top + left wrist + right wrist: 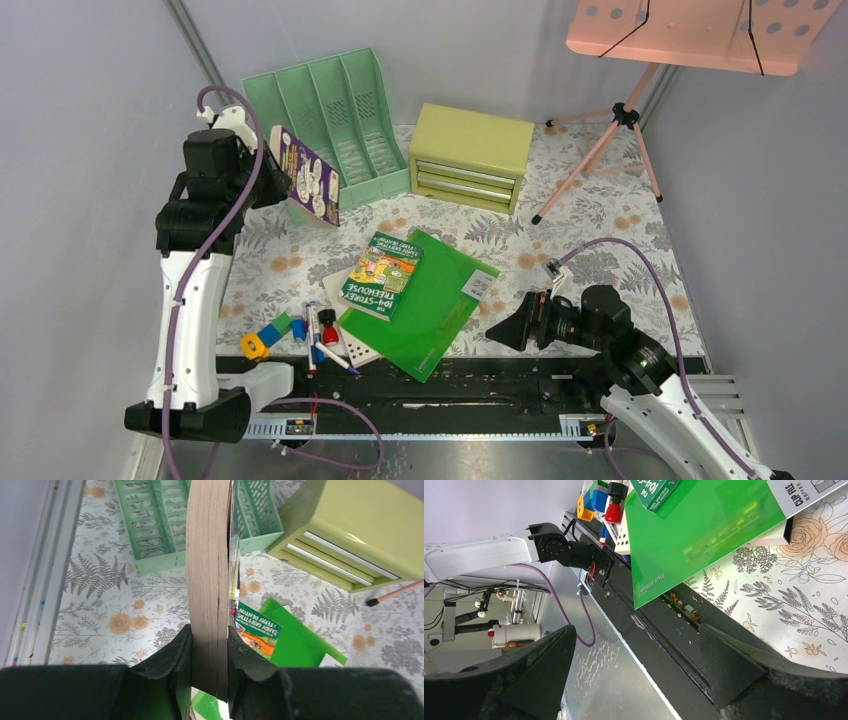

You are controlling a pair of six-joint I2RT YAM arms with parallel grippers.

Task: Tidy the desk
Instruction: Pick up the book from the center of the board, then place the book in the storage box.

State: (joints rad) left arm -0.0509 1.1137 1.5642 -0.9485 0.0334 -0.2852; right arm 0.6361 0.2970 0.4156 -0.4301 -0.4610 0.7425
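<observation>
Left gripper [209, 647] clamped on a thick book [207, 570], held on edge above the far-left desk [600, 240], just near of the green rack [335, 110]. On the desk: green folder [430, 305] with a second book [382, 275] on it at centre, pens [325, 338] and blocks [285, 328] near left, chest [470, 150] far centre. Right gripper [636, 635] spread wide, empty, low at the near-right edge.

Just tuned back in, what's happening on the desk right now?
The left gripper is clamped on a thick purple-covered book, holding it raised near the mint-green slotted file rack. The right gripper is wide open and empty, low beside the bright green plastic folder. A green paperback lies on that folder on the fern-print desk.
</observation>
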